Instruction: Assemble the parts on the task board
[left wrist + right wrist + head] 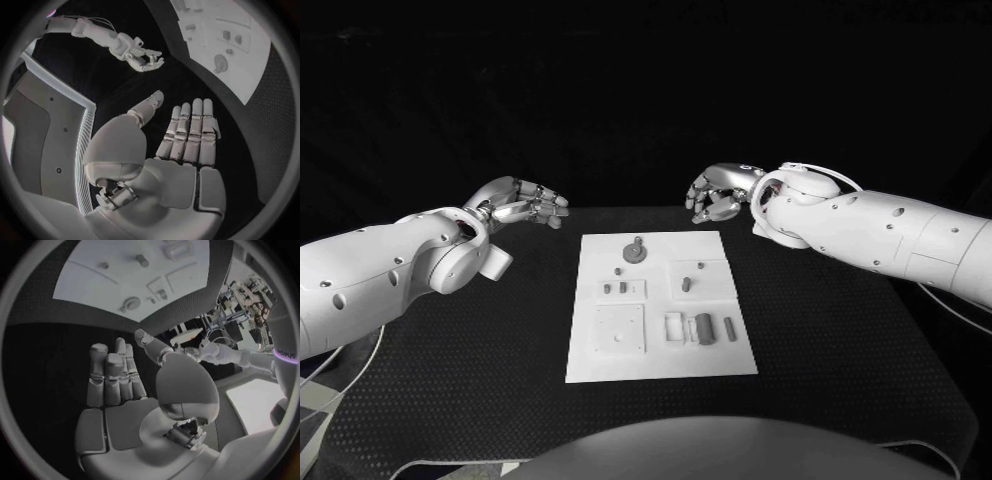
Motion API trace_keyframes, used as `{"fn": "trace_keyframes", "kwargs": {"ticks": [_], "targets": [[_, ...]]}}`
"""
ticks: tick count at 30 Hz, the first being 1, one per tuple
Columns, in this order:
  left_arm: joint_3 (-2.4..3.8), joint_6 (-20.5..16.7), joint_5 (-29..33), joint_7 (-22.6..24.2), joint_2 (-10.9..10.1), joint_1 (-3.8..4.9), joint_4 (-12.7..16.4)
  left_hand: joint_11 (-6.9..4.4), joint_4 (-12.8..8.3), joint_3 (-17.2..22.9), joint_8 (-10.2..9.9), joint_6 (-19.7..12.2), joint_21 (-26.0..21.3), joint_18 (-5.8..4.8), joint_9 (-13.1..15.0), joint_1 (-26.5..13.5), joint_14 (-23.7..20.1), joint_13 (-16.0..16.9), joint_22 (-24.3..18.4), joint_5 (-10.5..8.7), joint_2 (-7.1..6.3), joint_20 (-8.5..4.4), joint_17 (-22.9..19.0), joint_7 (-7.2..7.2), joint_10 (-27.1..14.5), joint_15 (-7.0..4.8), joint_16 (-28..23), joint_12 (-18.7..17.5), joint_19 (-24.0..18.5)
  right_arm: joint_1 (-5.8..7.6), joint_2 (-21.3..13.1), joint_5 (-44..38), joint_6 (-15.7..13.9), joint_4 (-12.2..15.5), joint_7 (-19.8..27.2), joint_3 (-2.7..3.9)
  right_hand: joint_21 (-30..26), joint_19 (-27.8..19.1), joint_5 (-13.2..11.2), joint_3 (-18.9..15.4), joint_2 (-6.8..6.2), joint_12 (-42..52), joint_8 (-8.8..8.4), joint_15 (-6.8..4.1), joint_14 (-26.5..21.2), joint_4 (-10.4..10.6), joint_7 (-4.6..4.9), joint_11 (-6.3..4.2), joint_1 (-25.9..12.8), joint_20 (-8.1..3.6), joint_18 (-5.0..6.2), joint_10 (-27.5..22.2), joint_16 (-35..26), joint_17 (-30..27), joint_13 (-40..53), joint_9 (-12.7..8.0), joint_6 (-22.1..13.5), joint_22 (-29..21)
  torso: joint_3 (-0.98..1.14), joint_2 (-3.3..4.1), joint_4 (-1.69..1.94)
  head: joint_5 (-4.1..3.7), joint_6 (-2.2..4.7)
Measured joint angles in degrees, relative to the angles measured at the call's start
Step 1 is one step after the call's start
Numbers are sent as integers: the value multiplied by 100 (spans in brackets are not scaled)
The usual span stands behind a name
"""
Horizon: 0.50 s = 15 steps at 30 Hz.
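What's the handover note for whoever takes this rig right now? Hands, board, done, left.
Left hand: holds nothing, fingers apart, raised beyond the far-left corner of the task board.
Right hand: also holds nothing, raised beyond the board's far-right corner.
Board lies flat mid-table. On it: a round part near the far edge, a small part to its right, dark cylindrical parts near the right edge, and a square plate at near left.
Done: nothing visibly picked up; whether any part is already seated I cannot tell.
Left: pick the loose parts and assemble them.
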Motion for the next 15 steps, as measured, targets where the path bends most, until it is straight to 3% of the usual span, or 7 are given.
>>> {"fn": "trace_keyframes", "kwargs": {"ticks": [2,4,6,12,15], "targets": [[-2,-1,54,0,6,0,62,20,-10,-21,29,16,-1,86,5,0,94,-26,-34,0,0,-15,35,16,81,-30,0,0,75,1,-2,-252,123,57,-114,-97,0,1,0,-5,-10,-29,2,-8,8,5,0,-11,-10,1,-2,51,0,0,-19,0,1,0,-1,-11,2,2,0],[-2,-1,96,-1,14,0,92,47,-10,-21,54,54,7,87,5,0,147,-29,-47,0,0,-24,55,54,153,-22,0,0,126,0,-4,-434,219,105,-206,-185,0,10,0,-5,-37,-66,37,-9,9,6,22,-42,-37,9,-2,101,0,-11,-37,-3,22,0,-1,-22,4,3,0],[-3,-1,137,-1,17,0,128,63,-10,-21,56,63,27,87,5,0,156,-32,-51,0,0,-15,63,63,184,-31,0,0,136,-17,-3,-603,314,134,-310,-227,1,12,0,-5,-37,-67,37,-10,10,5,31,-42,-37,8,-3,143,-1,-12,-43,-7,31,0,-1,-29,4,3,0],[-3,-16,246,-2,18,0,187,82,-11,-52,56,42,27,86,5,0,156,-58,-78,0,0,-14,73,84,203,-32,-44,0,135,-94,97,-889,417,-53,-614,-243,-38,26,0,-21,-90,-269,22,0,40,21,30,-39,-90,13,-5,161,-1,-30,-130,-68,30,0,-6,-25,-3,-5,0],[-4,-32,303,0,28,0,213,82,-11,-52,56,30,27,85,1,0,143,-88,-116,0,0,-2,76,96,203,-19,-131,-30,123,-136,189,-966,418,-234,-711,-242,-44,26,0,-21,-90,-447,-68,34,47,21,-36,48,-90,14,-7,77,-1,-32,-223,-131,-93,0,-8,-16,-3,-20,0]]}}
